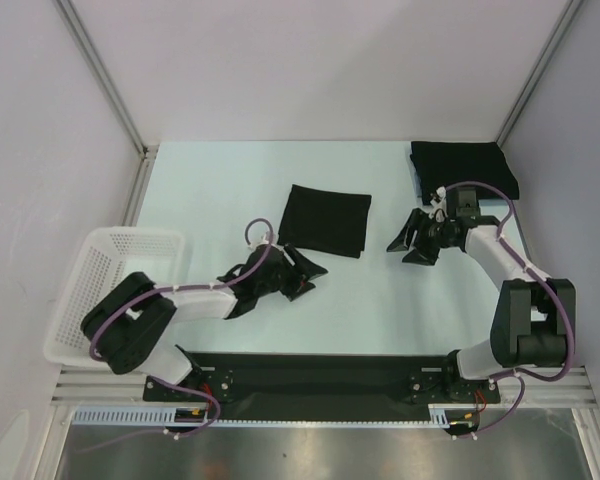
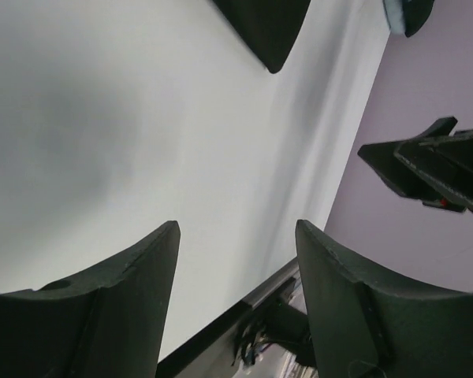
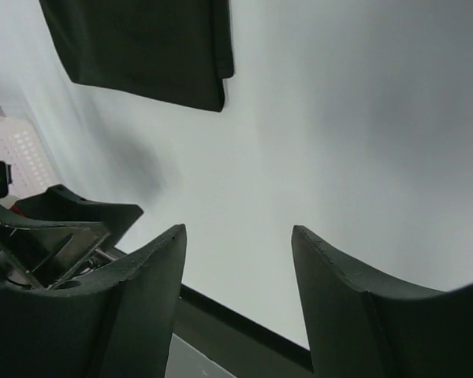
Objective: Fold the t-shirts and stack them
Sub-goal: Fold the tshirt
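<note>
Because it looks like soft, light cloth that sags, the folded black t-shirt [image 1: 325, 220] in the middle of the surface [image 1: 220, 190] wants pinching along a doubled edge; another folded t-shirt [image 1: 464, 168] lies far right. The left hand [image 1: 313, 280] and right hand [image 1: 400, 252] are part open, empty.

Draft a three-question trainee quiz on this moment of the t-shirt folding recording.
1. True or false: the left gripper is holding a t-shirt.
2. Multiple choice: where is the white basket? A) far right corner B) near left side C) centre.
3. Fill in: one folded t-shirt lies in the centre; the other black folded pile sits in the far ___ corner.

Key: 1 false, it is open and empty, as is the right gripper. 2 B. 3 right.
</note>
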`<state>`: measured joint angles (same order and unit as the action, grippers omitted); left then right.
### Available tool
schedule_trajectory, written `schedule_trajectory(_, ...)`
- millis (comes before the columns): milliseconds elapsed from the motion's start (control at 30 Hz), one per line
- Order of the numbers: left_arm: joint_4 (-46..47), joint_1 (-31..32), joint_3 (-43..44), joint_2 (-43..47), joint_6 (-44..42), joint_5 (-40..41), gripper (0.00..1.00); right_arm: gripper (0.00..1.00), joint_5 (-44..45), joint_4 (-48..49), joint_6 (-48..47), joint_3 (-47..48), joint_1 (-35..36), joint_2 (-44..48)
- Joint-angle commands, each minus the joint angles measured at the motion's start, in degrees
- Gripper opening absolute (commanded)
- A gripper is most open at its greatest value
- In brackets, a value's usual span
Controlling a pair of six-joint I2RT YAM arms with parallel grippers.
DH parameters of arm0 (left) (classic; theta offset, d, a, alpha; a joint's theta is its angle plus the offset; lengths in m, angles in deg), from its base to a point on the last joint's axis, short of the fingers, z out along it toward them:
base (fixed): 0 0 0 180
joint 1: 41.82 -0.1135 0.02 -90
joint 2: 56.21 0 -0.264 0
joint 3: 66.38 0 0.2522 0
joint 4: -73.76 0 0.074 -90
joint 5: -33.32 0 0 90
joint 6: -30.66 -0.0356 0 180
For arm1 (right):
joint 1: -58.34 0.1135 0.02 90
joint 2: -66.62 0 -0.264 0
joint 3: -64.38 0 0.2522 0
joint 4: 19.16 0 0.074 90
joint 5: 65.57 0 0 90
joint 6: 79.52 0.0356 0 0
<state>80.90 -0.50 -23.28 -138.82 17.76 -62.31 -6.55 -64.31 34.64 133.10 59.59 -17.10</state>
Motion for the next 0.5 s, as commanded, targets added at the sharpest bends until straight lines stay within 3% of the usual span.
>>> schedule_trajectory(0, 6.9, 2.9, 6.1, -3.7, 8.4, 9.2, 0.65, 0.63, -1.2, -0.2, 0.2, -0.9, 0.2, 2.4)
schedule_trajectory(267, 5.5, 4.1, 5.0, -2.3, 6.6, 8.8, 0.64, 0.64, -10.6, 24.2, 12.2, -8.1, 3.0, -7.4)
schedule_trajectory(400, 9.1, 4.0, -1.2, -0.5, 9.1, 7.7, 0.63, 0.64, -9.5, 27.8, 12.7, -3.7, 4.4, -14.1)
schedule_trajectory(467, 9.2, 4.0, -2.5, 1.2, 9.1, 7.7, 0.63, 0.64, -9.0, 25.6, 8.2, -0.2, 4.7, -18.4)
